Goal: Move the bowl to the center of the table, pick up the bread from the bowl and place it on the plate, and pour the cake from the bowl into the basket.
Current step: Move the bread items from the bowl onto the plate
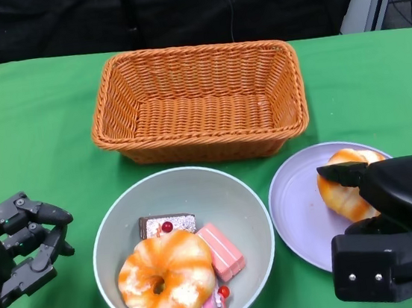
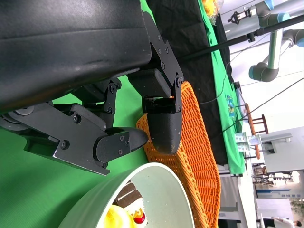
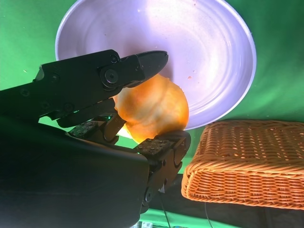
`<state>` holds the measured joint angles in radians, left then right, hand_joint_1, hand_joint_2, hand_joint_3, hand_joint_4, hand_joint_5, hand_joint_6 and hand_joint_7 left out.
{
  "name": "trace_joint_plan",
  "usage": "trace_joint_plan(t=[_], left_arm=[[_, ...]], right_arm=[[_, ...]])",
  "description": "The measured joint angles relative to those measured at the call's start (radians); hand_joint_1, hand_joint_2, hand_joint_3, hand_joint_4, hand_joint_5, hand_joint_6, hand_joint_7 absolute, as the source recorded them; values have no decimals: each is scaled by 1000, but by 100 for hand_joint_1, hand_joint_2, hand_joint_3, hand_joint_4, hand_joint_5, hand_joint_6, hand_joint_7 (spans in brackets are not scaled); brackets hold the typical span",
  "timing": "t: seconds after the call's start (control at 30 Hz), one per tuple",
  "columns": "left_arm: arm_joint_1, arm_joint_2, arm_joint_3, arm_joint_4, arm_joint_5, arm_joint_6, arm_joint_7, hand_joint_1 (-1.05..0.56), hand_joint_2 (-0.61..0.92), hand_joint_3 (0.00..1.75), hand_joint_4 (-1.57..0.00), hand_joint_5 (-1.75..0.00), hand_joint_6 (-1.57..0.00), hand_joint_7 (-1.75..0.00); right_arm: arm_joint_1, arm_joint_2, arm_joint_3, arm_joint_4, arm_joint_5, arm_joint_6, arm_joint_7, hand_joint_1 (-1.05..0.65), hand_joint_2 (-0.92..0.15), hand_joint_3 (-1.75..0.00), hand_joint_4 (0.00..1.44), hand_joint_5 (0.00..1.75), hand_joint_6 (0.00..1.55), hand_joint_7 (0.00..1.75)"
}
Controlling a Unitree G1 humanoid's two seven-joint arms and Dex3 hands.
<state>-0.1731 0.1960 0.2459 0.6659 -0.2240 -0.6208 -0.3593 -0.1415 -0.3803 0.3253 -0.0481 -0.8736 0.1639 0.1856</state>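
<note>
Orange-glazed bread (image 1: 343, 186), pinched by the right hand (image 1: 392, 232), hangs over the plate (image 1: 296, 210) near the table's right edge; a careless release could roll it off. Left hand (image 1: 18, 248), curled, idles beside the bowl (image 1: 117, 229).

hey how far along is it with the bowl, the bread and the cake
The pale green bowl sits mid-table already. The right hand grips one orange glazed bread roll over the lilac plate, not released. Left: a ring-shaped glazed bread remains in the bowl, then pouring the pink cake slices into the woven orange basket. The left hand holds nothing.
</note>
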Motion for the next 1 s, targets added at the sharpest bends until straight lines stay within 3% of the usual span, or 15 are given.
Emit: trace_joint_plan(t=[0.27,0.7,0.8,0.83,0.9,1.0], left_arm=[[0,0,0,0,0,0,0,-6,75,69,-76,-148,-82,-111],[0,0,0,0,1,0,0,-5,76,70,-76,-147,-82,-110],[0,0,0,0,1,0,0,-5,75,70,-76,-147,-82,-110],[0,0,0,0,1,0,0,-6,75,70,-76,-148,-82,-110],[0,0,0,0,1,0,0,-7,75,70,-75,-148,-82,-111],[0,0,0,2,1,0,0,-5,76,70,-75,-149,-81,-111]], right_arm=[[2,23,-5,-10,38,0,-32,-51,-92,-3,44,0,94,7],[3,24,-6,-20,57,-1,-52,-49,-92,-2,44,0,96,4],[4,24,-8,-26,75,-5,-69,-50,-92,-2,52,4,86,0],[4,23,-8,-27,77,-11,-73,-49,-92,-2,77,9,71,1],[4,19,-9,-28,81,-34,-88,-48,-92,-1,106,9,54,0],[4,19,-17,-28,96,-46,-97,-47,-92,-1,128,10,38,0]])
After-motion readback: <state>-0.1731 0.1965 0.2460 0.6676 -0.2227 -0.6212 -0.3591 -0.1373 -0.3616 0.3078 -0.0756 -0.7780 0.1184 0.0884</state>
